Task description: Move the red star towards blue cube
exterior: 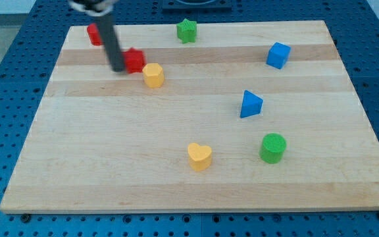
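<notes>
The red star (135, 60) lies near the view's top left on the wooden board (110, 164). My tip (118, 67) touches the star's left side. The blue cube (278, 55) sits far to the view's right, near the top right of the board. A yellow hexagonal block (153, 75) sits just right of and below the red star, nearly touching it.
Another red block (95, 34) is partly hidden behind the rod at the top left. A green star (187, 30) is at the top middle. A blue triangular block (250, 105), a green cylinder (272, 147) and a yellow heart (199, 156) lie lower right.
</notes>
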